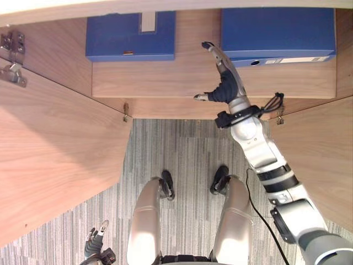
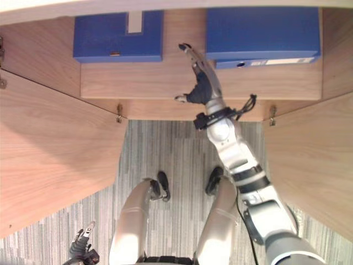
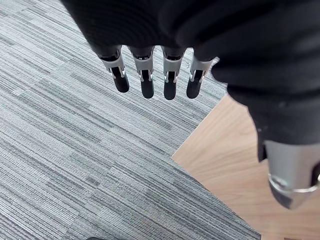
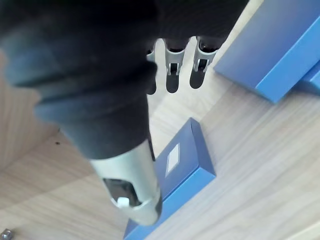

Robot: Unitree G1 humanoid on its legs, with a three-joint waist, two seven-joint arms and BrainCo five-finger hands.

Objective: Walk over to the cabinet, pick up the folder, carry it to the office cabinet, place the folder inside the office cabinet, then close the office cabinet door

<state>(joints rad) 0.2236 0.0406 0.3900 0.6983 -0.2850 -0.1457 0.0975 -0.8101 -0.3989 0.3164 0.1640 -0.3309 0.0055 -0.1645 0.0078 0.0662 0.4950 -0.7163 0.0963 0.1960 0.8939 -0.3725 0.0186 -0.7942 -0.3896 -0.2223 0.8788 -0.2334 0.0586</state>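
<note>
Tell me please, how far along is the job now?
Placing looks done: the left folder and the right folder lie on the cabinet shelf. The right hand is open and empty between them; the left hand hangs open by the floor. Left: closing the left door and right door, both open.

Upper centre: bare shelf point(image 1: 165, 80) strip between left folder point(image 1: 130, 36) and right folder point(image 1: 277, 33), occupied by right robot hand point(image 1: 226, 88). Open left door point(image 1: 55, 160) and right door point(image 1: 331, 154) flank the frame sides.

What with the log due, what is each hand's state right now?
Left hand: open, holding nothing, above the carpet.
Right hand: open, holding nothing, over the cabinet shelf.
</note>
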